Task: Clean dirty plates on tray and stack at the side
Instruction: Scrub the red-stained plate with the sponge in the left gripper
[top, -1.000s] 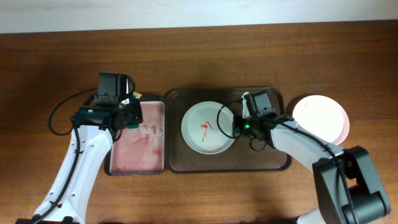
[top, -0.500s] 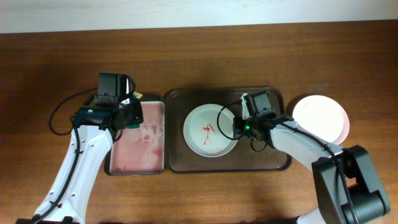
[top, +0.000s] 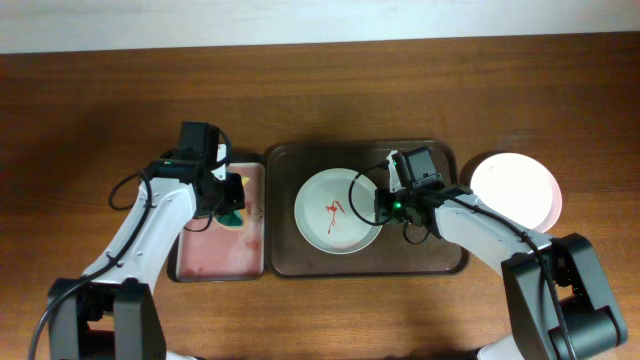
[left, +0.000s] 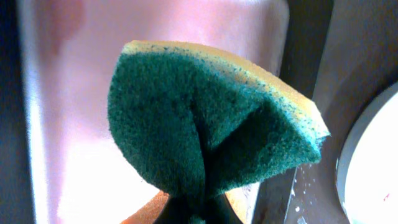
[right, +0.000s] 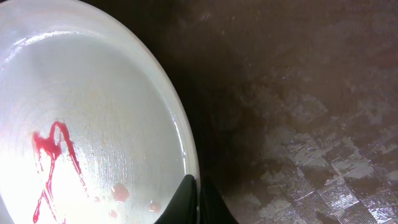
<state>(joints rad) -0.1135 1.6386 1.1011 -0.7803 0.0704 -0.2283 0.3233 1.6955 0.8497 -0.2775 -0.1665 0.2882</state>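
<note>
A white plate (top: 335, 210) with red smears lies on the dark brown tray (top: 440, 258). My right gripper (top: 383, 206) is shut on the plate's right rim; the wrist view shows the rim (right: 180, 134) pinched between the fingers (right: 198, 202). My left gripper (top: 228, 205) is shut on a green and yellow sponge (top: 232, 215), folded in the jaws (left: 199, 211), over the pink tray (top: 215, 255). The sponge (left: 205, 124) fills the left wrist view. A clean white plate (top: 517, 190) lies on the table to the right of the brown tray.
The pink tray holds reddish water. The brown tray's surface (right: 311, 124) is wet to the right of the dirty plate. The plate's rim (left: 373, 168) shows at the right edge of the left wrist view.
My left arm has swung right and down, bringing the sponge over the pink tray's right part. The right gripper and plate have barely shifted.
</note>
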